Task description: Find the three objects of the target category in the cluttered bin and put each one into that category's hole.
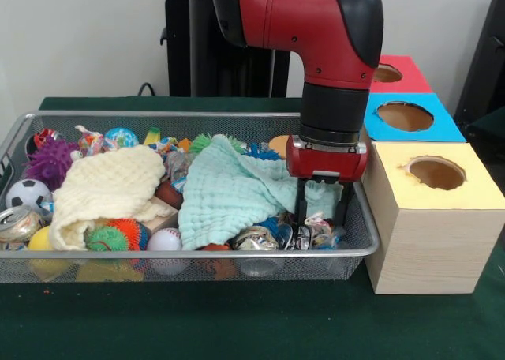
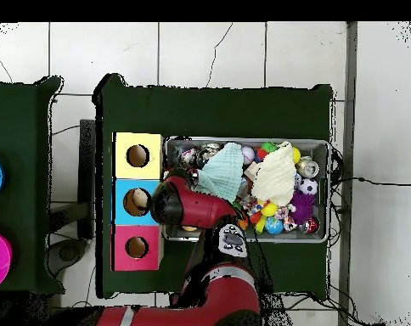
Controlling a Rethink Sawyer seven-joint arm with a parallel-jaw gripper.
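Note:
A wire mesh bin (image 1: 197,255) holds a heap of clutter. My gripper (image 1: 323,211) hangs open at the bin's right end, its fingers (image 1: 302,204) lowered beside a mint green cloth (image 1: 229,190) and just above crushed shiny cans (image 1: 312,234). Nothing is held between the fingers. Another crushed can (image 1: 256,238) lies at the front rim. Right of the bin stand three boxes with round holes: yellow-topped (image 1: 436,173), blue (image 1: 405,117) and red (image 1: 387,73). In the overhead view the arm (image 2: 188,204) hides the gripper, beside the bin (image 2: 329,191) and the blue box (image 2: 137,202).
A cream cloth (image 1: 106,186) covers the bin's left half. Around it lie a soccer ball (image 1: 28,193), a purple spiky ball (image 1: 51,159), a crushed can (image 1: 20,222), a white baseball (image 1: 166,240) and an orange and green spiky ball (image 1: 118,235). The yellow box stands close to the gripper.

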